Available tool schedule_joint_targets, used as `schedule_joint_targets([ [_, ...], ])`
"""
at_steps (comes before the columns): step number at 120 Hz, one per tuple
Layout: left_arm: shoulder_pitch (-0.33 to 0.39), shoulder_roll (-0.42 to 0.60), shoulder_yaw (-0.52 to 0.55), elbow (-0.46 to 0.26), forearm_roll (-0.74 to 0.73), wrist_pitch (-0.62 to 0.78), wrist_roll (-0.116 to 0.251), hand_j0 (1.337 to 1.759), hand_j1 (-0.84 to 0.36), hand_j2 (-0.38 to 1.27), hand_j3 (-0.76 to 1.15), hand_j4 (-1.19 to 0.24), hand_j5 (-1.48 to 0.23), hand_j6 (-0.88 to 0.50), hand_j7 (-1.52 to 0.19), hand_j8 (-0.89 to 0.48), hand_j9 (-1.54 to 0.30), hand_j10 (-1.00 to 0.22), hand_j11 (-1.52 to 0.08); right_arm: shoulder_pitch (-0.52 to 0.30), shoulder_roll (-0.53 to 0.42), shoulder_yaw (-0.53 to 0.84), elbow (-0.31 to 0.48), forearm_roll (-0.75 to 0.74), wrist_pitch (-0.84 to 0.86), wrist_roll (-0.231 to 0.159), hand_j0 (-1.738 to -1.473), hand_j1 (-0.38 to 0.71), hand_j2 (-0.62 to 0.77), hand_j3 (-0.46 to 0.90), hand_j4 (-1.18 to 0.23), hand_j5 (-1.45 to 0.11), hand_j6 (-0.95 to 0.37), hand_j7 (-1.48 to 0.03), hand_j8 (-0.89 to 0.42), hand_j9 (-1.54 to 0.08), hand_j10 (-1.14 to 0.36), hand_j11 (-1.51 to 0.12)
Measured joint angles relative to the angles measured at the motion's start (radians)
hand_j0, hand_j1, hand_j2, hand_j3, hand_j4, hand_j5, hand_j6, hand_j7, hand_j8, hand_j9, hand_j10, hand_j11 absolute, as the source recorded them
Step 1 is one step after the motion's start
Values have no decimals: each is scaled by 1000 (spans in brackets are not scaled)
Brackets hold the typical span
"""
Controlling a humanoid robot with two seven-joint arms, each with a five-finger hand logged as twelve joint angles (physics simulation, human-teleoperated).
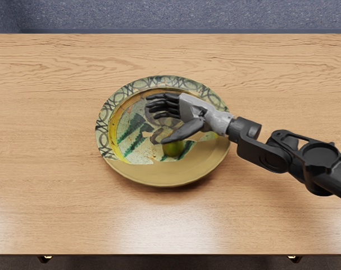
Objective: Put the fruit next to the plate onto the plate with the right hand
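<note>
Your robot's right hand (pixel 174 116) hovers above the patterned plate (pixel 158 176) at the middle of the wooden table (pixel 52 191), its arm (pixel 296 158) reaching in from the right edge. The fingers (pixel 159 106) are loosely spread toward the left and grip nothing you can see. The thumb (pixel 180 133) stretches over a small yellow-green fruit (pixel 173 148), which sits on the plate's inner surface, partly hidden below the hand, toward the near right side of the dish.
</note>
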State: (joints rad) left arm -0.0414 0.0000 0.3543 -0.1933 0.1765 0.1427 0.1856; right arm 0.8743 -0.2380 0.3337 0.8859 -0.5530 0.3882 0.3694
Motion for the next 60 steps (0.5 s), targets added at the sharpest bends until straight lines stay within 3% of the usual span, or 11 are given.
schedule_joint_targets([
  [24,0,0,0,0,0,0,0,1658,349,0,0,0,0,0,0,0,0,0,0,5,-18,7,4,25,19,-7,-1657,-174,-31,0,-162,-200,-172,-204,-158,-199,-164,-199],
  [45,0,0,0,0,0,0,0,1658,349,0,0,0,0,0,0,0,0,0,0,24,-87,6,6,155,153,-10,-1658,-242,-18,0,-97,-122,-101,-123,-95,-121,-98,-121],
  [60,0,0,0,0,0,0,0,1658,349,0,0,0,0,0,0,0,0,0,0,29,-140,1,27,261,202,-53,-1658,-265,-13,0,-75,-95,-77,-96,-74,-95,-75,-95],
])
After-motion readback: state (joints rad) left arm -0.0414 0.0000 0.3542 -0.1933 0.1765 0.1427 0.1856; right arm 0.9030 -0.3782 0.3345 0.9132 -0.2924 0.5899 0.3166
